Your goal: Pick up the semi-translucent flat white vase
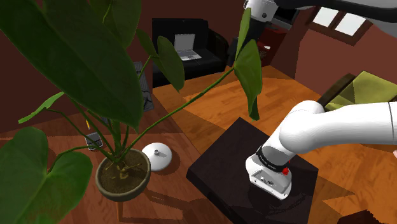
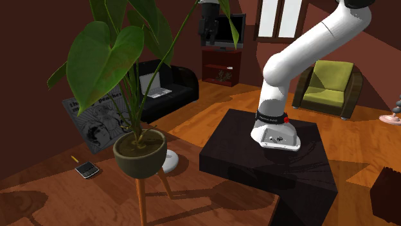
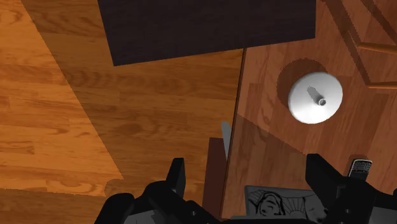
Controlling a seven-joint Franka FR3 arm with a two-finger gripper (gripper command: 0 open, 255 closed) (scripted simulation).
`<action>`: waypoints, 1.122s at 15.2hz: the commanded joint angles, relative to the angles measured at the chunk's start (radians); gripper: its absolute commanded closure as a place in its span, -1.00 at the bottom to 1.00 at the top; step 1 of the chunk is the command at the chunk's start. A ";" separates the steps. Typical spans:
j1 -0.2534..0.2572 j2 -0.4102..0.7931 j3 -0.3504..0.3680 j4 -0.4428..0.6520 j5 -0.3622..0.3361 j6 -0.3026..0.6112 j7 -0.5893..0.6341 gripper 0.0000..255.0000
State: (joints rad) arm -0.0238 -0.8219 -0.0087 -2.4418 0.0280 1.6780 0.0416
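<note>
We look into a living room with a wooden floor (image 3: 63, 95). The white arm (image 1: 343, 127) rises from its dark box stand (image 1: 219, 168) at the shoulder view's near right, then bends up and over towards the far side.

At the shoulder view's near left stands a large-leaved plant (image 1: 76, 57), rooted in a dark round pot (image 1: 123, 175) on slim wooden legs (image 2: 140, 202). A black sofa (image 2: 173, 86) sits against the far wall with an open laptop (image 2: 154, 85) on its seat. A green armchair (image 2: 328, 86) sits at the second exterior view's far right. A printed magazine (image 2: 96, 122) shows behind the plant, between it and the sofa.

The all-black gripper (image 2: 207, 35) hangs high over the floor, well apart from everything below. In the wrist view we see its two fingers (image 3: 175, 175) spread wide with nothing between them.

The flat white vase (image 1: 158, 156) is a low disc with a short narrow neck. It rests upright on the wooden tabletop just beside the pot's legs, between the plant and the stand and nearer the plant. From the wrist it lies off to one side of the open fingers.

A small dark phone (image 2: 86, 169) lies on the tabletop at the second exterior view's left of the pot.
</note>
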 commanded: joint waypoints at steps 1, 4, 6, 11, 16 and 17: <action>0.000 0.000 0.000 0.000 0.000 0.000 0.000 -1.00; 0.019 0.015 0.043 -0.071 0.027 0.087 0.040 -1.00; 0.032 0.033 0.072 -0.112 0.046 0.147 0.066 -1.00; 0.069 0.110 0.149 -0.193 0.091 0.309 0.133 -1.00; 0.100 0.233 0.231 -0.240 0.129 0.483 0.202 -1.00; 0.105 0.264 0.248 -0.244 0.135 0.518 0.217 -1.00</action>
State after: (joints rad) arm 0.0739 -0.5766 0.2220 -2.6701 0.1547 2.1588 0.2434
